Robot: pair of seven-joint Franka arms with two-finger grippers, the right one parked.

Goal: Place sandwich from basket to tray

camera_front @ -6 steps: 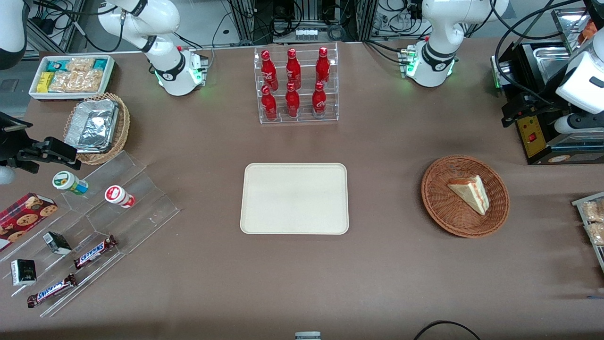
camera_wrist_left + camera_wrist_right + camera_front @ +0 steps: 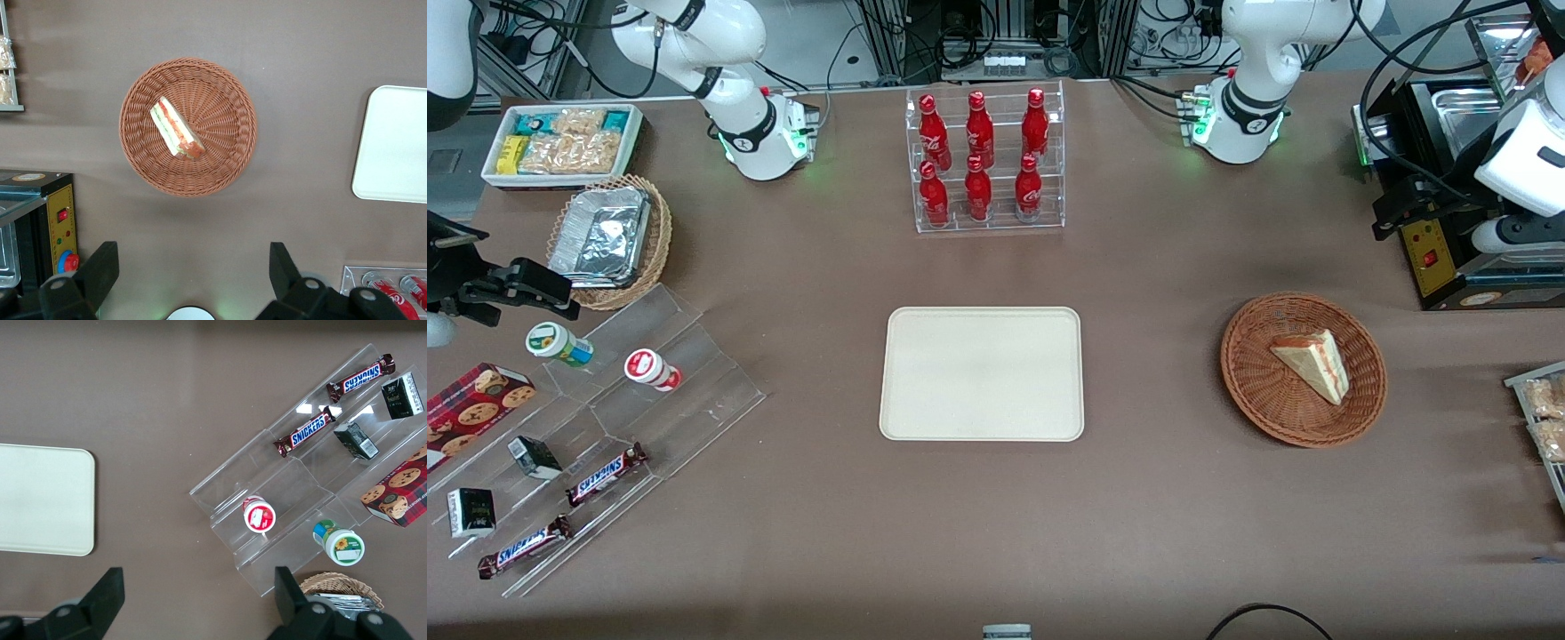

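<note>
A brown tabletop (image 2: 1156, 498) carries the work area, with cabling and equipment racks at its edge farthest from the front camera. The landmark for this report is the tray (image 2: 982, 373), a cream rectangular piece lying flat and bare near the middle of the tabletop.

The basket (image 2: 1303, 369), reddish-brown wicker, sits well apart from the tray toward the working arm's end of the tabletop, at about the same nearness to the front camera. The sandwich (image 2: 1312, 363) lies in the basket, resting on the weave close to the centre. It is not yet lifted; the task stands at its start.

The gripper (image 2: 190, 267) hangs high above the tabletop, off the basket's rim and farther from the front camera than the basket. Its jaws stand wide apart and hold nothing. In the left wrist view the sandwich (image 2: 176, 127) is clear of the jaws, with bare tabletop and the basket's rim between them.

The governing relation: the sandwich's long axis runs diagonally across the basket (image 2: 188, 126), with the filling edge showing along one side. The gap between the jaws does not appear square to that axis, so a wrist turn is judged necessary before descent, together with a shift over the basket. The bread looks soft; a firm squeeze may crush it.

A rack of red bottles (image 2: 983, 160) stands farther from the front camera than the tray.
</note>
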